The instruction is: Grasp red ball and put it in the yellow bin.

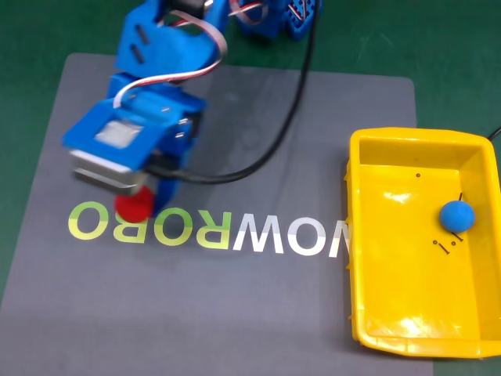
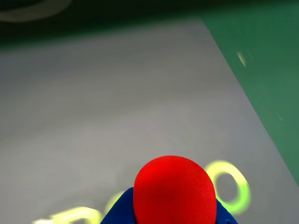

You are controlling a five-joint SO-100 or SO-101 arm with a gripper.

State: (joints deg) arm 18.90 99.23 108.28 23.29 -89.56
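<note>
Hand: on my fixed view the blue hand (image 1: 141,200) hung over the left part of the grey mat (image 1: 235,313), closed around the red ball (image 1: 135,205).
Ball: I saw the red ball poking out below the hand's tip, above the green "B" of the mat lettering (image 1: 207,229); my wrist view showed it (image 2: 174,191) pinched between blue fingers (image 2: 117,212) at the bottom edge, with the mat behind it blurred.
Bin: the yellow bin (image 1: 407,345) sat at the right edge of the mat, well apart from the hand.
Blue ball: a blue ball (image 1: 455,215) lay inside the bin, near its right wall.
Cable: a black cable (image 1: 266,153) ran from the arm across the mat.
Desk: green desk (image 1: 454,70) surface showed around the mat.
</note>
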